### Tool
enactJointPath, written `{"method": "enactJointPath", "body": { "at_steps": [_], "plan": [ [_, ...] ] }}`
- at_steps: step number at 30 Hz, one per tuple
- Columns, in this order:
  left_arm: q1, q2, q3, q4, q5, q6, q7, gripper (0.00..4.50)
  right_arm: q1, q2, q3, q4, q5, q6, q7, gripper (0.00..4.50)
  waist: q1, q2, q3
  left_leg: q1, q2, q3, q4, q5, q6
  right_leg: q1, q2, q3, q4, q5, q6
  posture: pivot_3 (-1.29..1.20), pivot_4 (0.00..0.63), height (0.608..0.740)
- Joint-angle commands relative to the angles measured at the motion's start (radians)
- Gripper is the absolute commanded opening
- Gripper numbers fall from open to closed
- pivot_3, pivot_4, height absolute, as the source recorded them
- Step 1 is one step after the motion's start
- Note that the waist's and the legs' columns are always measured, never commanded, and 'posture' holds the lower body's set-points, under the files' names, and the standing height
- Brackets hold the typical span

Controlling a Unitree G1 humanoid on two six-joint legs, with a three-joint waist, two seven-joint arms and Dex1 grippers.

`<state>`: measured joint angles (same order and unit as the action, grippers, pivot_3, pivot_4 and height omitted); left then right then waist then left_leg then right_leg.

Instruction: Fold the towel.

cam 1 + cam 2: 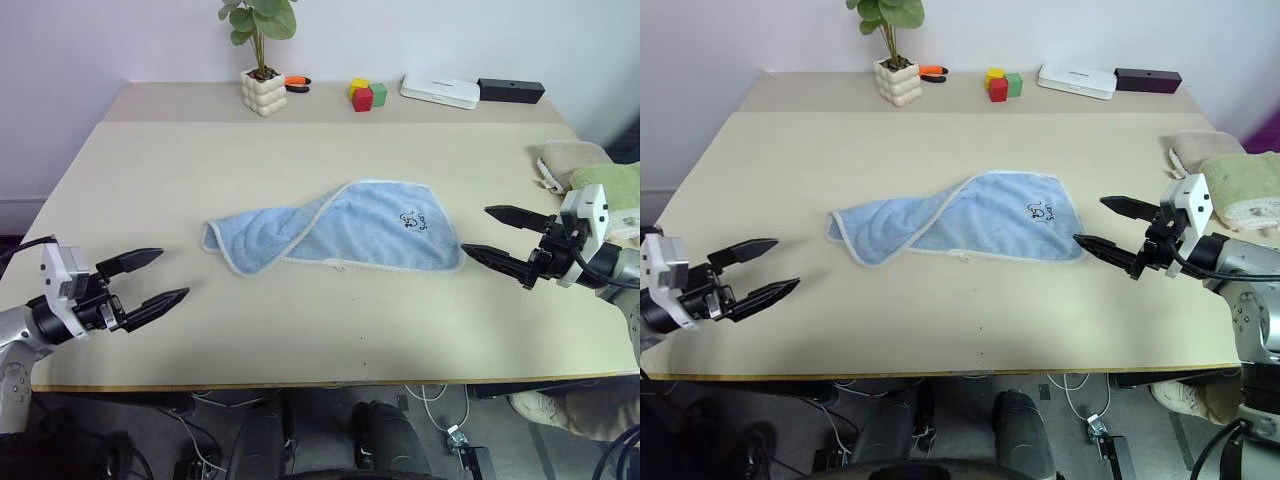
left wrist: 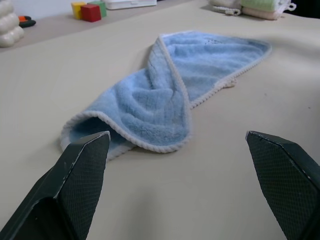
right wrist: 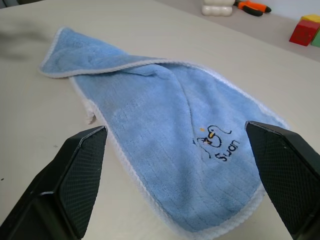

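Embroidery on the towel

The towel (image 3: pixel 165 145) is showing a small dark stitched mark with letters reading roughly "Sunn"; the exact spelling is staying unclear.

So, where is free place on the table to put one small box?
Free: the wide strip between the towel and the plant pot, and the near strip before the towel, between the left gripper and right gripper. Crowded: the far edge, and the folded towels.

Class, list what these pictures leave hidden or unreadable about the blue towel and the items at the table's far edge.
- Towel: underside and inner layers, covered by its own folded flap.
- Embroidered mark: final letters unclear.
- White box: label too small, head views.
- Potted plant: top cut off by frame edge.
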<state>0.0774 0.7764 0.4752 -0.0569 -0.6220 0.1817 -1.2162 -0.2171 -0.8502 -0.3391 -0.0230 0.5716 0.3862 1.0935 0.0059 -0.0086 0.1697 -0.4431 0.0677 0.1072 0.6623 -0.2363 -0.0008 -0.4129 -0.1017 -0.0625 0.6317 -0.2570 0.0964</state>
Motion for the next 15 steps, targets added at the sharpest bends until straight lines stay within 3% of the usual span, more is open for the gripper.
{"method": "enactJointPath", "body": {
  "at_steps": [1,15],
  "plan": [
    [-0.021,0.008,0.0,-0.01,0.001,-0.012,0.007,4.47,-0.029,0.003,-0.009,-0.026,0.006,-0.019,-0.011,4.5,0.0,0.0,0.0,0.0,0.0,0.0,0.0,0.0,0.0,0.0,0.0,0.0,0.0,0.0,0.0,0.0,0.15,0.735],
    [-0.231,0.022,-0.135,0.04,-0.008,0.033,-0.058,4.47,0.027,0.064,0.023,-0.15,-0.023,-0.04,-0.108,4.5,0.004,0.0,0.0,0.0,-0.001,0.002,0.0,0.0,0.0,0.001,0.0,0.0,0.0,0.0,0.0,0.0,0.15,0.735]
  ]
}}
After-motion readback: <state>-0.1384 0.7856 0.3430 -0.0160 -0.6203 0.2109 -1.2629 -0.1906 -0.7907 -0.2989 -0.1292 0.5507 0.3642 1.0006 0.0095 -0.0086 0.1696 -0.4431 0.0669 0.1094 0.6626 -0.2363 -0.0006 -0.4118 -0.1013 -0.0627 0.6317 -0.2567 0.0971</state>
